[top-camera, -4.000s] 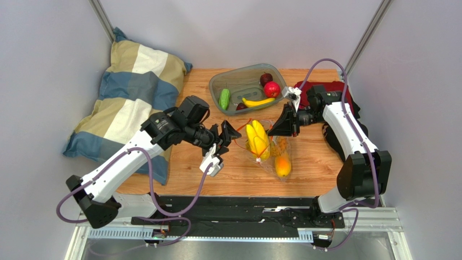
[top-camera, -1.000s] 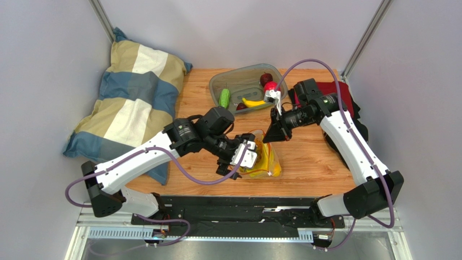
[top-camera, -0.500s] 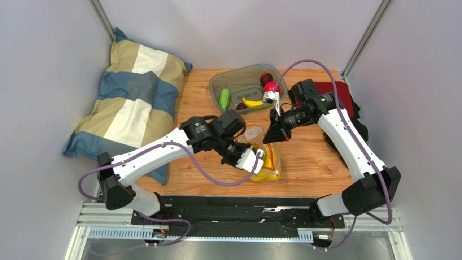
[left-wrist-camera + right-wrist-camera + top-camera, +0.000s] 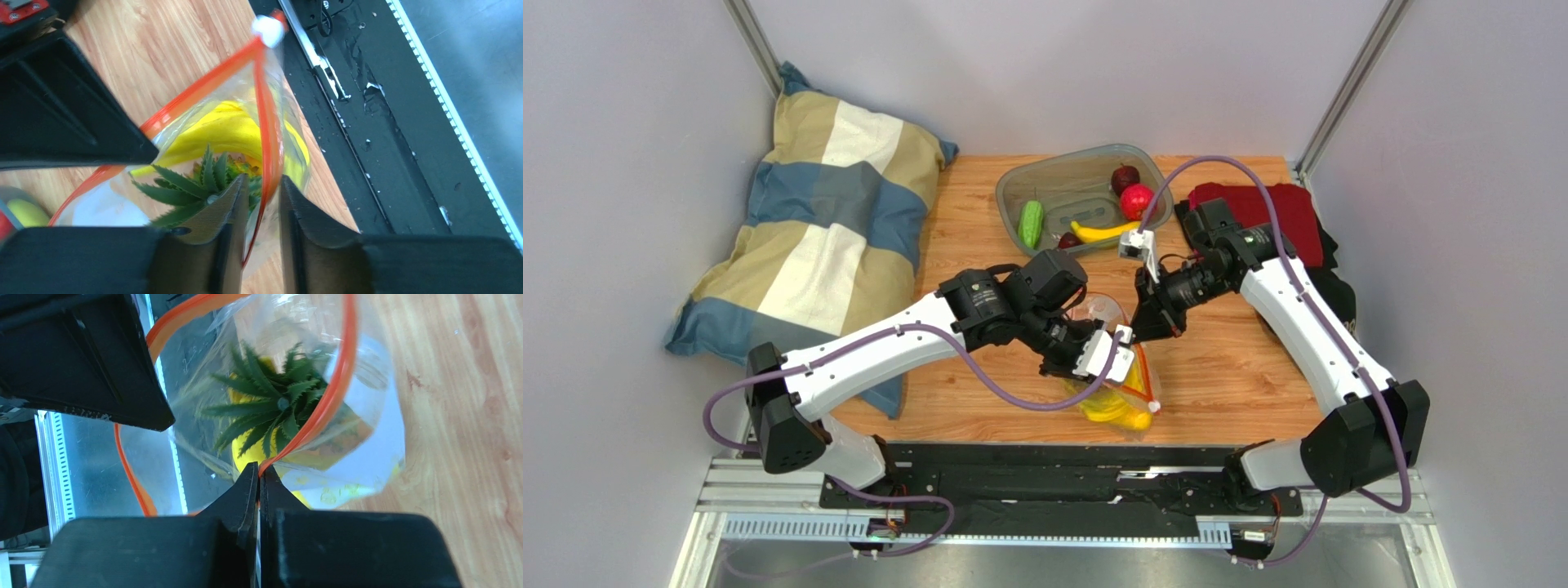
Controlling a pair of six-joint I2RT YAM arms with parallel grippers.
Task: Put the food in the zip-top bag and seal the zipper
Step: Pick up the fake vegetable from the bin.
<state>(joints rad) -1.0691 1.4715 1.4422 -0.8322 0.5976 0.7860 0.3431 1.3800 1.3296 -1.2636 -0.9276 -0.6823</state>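
Note:
The clear zip-top bag (image 4: 1124, 395) hangs at the table's front edge with yellow bananas (image 4: 227, 131) and a pineapple (image 4: 276, 404) inside. Its mouth is open. My right gripper (image 4: 259, 468) is shut on the orange-red zipper (image 4: 334, 398) edge; it also shows in the top view (image 4: 1139, 326). My left gripper (image 4: 264, 184) has its jaws a little apart around the opposite zipper edge (image 4: 269, 141), and it sits over the bag in the top view (image 4: 1107, 352). The white slider (image 4: 266, 29) sits at the zipper's far end. A cucumber (image 4: 1031, 223), a banana (image 4: 1102, 230) and red and dark round fruits (image 4: 1135, 200) lie in the tray.
The grey-green tray (image 4: 1063, 169) stands at the back middle. A striped pillow (image 4: 817, 208) lies at the left and a red cloth (image 4: 1277, 208) at the back right. The black base rail (image 4: 1075, 459) runs just below the bag.
Both grippers and the bag have moved toward the front edge. The left gripper came from beside the bag to over its mouth and narrowed around the zipper edge.

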